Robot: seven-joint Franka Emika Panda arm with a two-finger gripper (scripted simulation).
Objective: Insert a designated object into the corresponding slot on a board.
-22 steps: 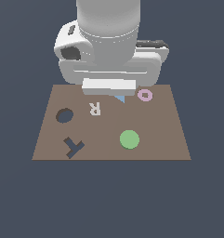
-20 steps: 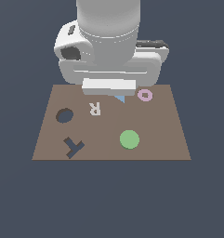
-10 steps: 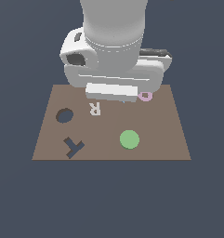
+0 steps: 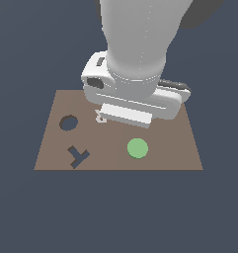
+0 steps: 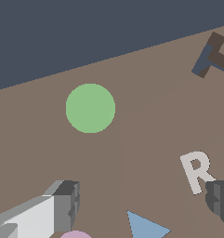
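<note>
Since half a second back the arm has swung forward and lower over the board [image 4: 51, 148]; its bulk now covers the triangle, the pink ring and part of the pale R that showed before.

Exterior view: green disc [image 4: 138, 148] lies flat on the brown board, toward the exterior view's right of centre, near the front edge, untouched. Round hole [image 4: 68, 122] sits well apart from it on the exterior view's left, with the T-shaped cut-out [image 4: 78, 156] in front of that. Most of the pale letter peeks out beside the wrist housing. The pincer itself is hidden under the arm here. No bench visible, only flat dark ground around the board.

Wrist view: pincer [image 5: 143, 204] stands open, one finger [image 5: 62, 204] pale and grey-tipped, the other a dark stub cut off by the frame edge, nothing between them. Green disc [image 5: 90, 108] shows whole, well clear of both fingers. White letter R [image 5: 197, 170] lies just beside the dark finger. Blue triangle [image 5: 146, 226] and pink ring [image 5: 75, 234] are both cut off at the frame edge. T-shaped cut-out [image 5: 211, 56] partly shown. The round hole is out of this view.
</note>
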